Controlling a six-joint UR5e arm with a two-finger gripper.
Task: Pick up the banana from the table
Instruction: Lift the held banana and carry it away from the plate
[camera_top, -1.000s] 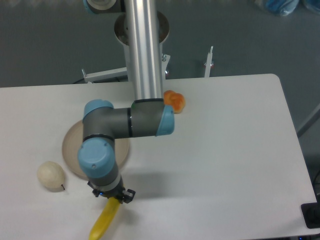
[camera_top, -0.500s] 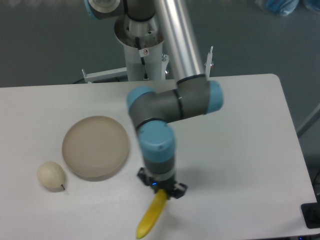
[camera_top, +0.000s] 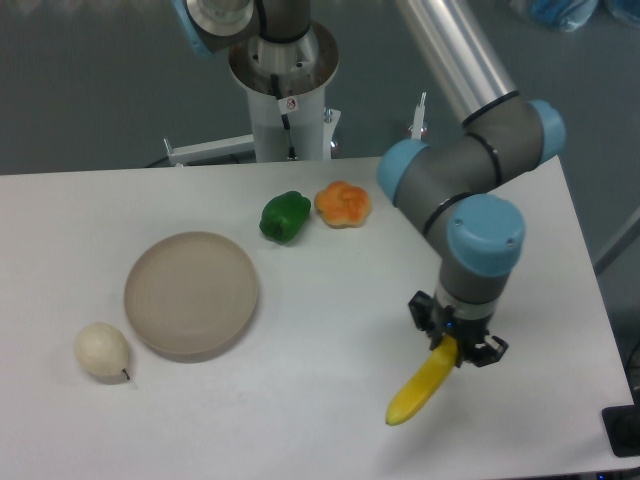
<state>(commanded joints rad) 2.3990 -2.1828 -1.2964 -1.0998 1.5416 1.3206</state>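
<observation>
The banana (camera_top: 421, 387) hangs slantwise over the right front part of the desk (camera_top: 330, 420), its upper end caught in the tool (camera_top: 455, 348) and its lower tip pointing down and to the left. The tool is closed on that upper end, its two fingers pinching the fruit from either side; only the top of the banana is hidden between them. No clear shadow line shows under the lower tip, so whether it is fully clear of the desk or just grazing it cannot be told from this view.

Judging from that, the grasp itself looks done and the pick-up is largely achieved; what may remain is raising the fruit clearly off the surface and holding it steady, since it is gripped near one end and could swing or slip.

Farther off, well apart from the banana, a green pepper (camera_top: 284, 216) and an orange fruit (camera_top: 343, 203) lie near the back of the desk, a round beige plate (camera_top: 191, 293) sits to the left, and a pale pear (camera_top: 102, 351) rests just beside the plate's lower left edge.
</observation>
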